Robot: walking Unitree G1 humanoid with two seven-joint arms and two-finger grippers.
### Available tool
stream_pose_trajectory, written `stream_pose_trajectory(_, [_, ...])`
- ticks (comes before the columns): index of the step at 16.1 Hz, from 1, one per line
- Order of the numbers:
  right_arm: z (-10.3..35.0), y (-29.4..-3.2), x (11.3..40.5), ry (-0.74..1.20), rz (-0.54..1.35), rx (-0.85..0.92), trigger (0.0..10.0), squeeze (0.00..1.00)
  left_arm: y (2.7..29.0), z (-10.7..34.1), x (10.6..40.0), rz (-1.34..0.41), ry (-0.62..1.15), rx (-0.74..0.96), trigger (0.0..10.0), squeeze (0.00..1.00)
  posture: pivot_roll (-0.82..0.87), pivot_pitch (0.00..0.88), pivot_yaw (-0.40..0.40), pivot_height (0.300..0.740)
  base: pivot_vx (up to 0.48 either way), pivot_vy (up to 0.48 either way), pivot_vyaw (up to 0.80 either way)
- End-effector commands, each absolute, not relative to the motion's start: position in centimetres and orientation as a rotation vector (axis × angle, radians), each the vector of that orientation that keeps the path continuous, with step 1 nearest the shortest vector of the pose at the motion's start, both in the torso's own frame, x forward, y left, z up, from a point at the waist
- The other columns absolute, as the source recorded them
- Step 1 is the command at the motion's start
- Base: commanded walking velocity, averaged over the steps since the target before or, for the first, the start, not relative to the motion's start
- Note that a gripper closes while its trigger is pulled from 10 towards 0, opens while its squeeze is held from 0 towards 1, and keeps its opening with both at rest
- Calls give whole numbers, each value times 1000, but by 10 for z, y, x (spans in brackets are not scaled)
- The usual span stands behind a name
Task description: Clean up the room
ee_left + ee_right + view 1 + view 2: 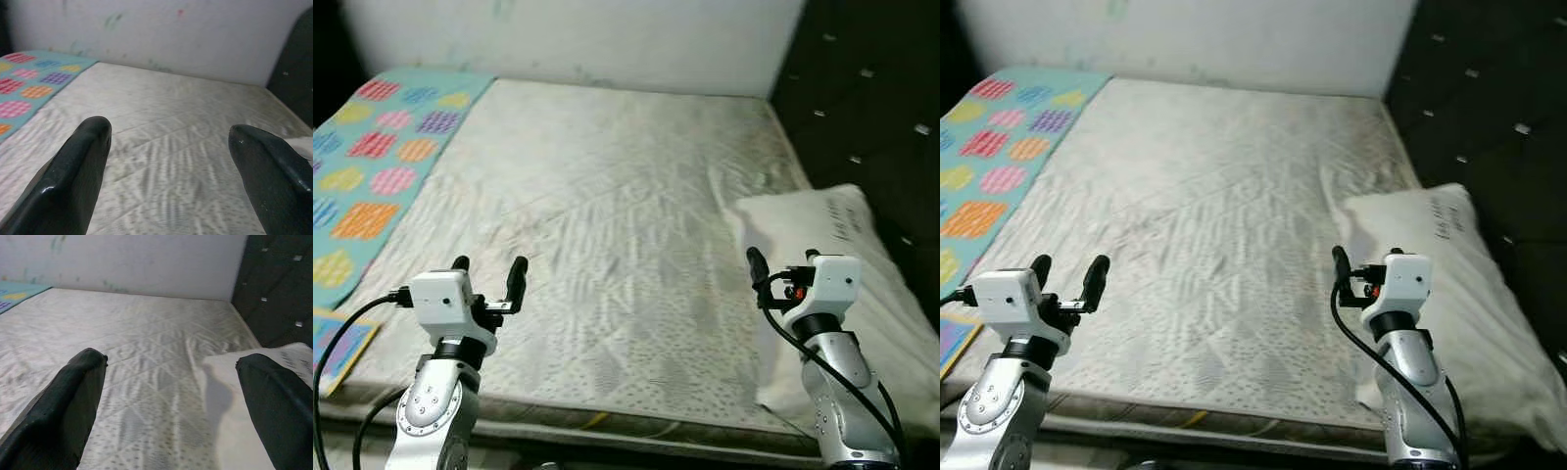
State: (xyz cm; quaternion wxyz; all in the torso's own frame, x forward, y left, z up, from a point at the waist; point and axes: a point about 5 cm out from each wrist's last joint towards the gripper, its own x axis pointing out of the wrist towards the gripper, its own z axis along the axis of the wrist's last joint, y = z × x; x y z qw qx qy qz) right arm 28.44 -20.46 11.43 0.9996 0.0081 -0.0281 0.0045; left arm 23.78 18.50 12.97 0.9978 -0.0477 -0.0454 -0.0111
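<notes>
so far, little of the tidying looked done. the bed [607, 225] was stripped to its pale quilted mattress cover, with no sheet spread over it. a white pillow [822, 255] lay askew near the dark padded headboard [871, 98], and a turquoise blanket [382, 147] with coloured squares was draped along the opposite edge. nothing had been lifted or straightened as far as could be judged, so the pillow and the blanket both seemed left to deal with.

the left hand [489, 274] hovered above the near edge of the mattress, its two black fingers [73, 176] spread apart and empty. the blanket lay off to its outer side and ahead of it, well apart.

the right hand [171, 401] was also released, fingers parted with nothing between them. the pillow sat just beside it, on its outer side and slightly ahead, with the nearer corner of the pillow close under one finger in the wrist view. whether it touched could not be told. the pillow was probably the nearer target.
</notes>
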Motion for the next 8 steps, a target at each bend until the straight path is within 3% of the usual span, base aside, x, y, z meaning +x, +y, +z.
stream_pose_trajectory(1, [115,-206,284,-63,-2,14,10000,0,186,130,238,-21,-83,-92,10000,0,-5,111,-29,740,0,352,0])
stream_pose_trajectory(8, [114,-205,283,-61,-2,18,10000,0,186,130,238,-28,-82,-92,10000,0,-7,110,-24,740,0,391,0])
